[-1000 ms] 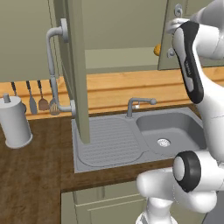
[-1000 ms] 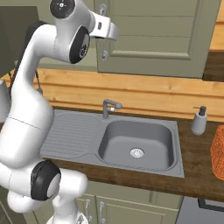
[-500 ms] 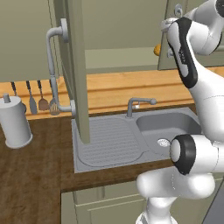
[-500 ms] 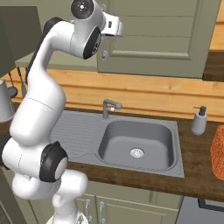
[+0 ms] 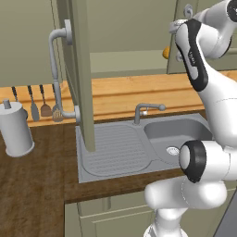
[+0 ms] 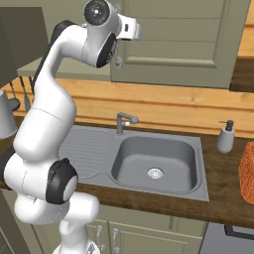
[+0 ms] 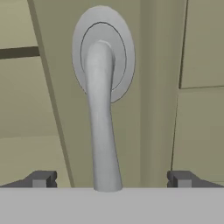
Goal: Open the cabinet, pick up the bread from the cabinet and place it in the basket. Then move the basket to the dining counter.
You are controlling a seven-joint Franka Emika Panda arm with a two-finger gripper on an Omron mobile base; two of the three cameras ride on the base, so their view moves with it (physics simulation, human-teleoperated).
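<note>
Fingers (image 7: pixel 41 179) spread wide straddle the cabinet (image 7: pixel 157 65) door's bar handle (image 7: pixel 103 131), whose long axis runs up and down between them, ungripped.

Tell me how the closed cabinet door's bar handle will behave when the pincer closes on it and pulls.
The handle looks like rigid metal fixed by a round mount, so it should not flex. Its smooth curved surface may let the fingers slide along it. The open pincer straddles the bar; the door would probably swing on its hinges like the left door.
</note>
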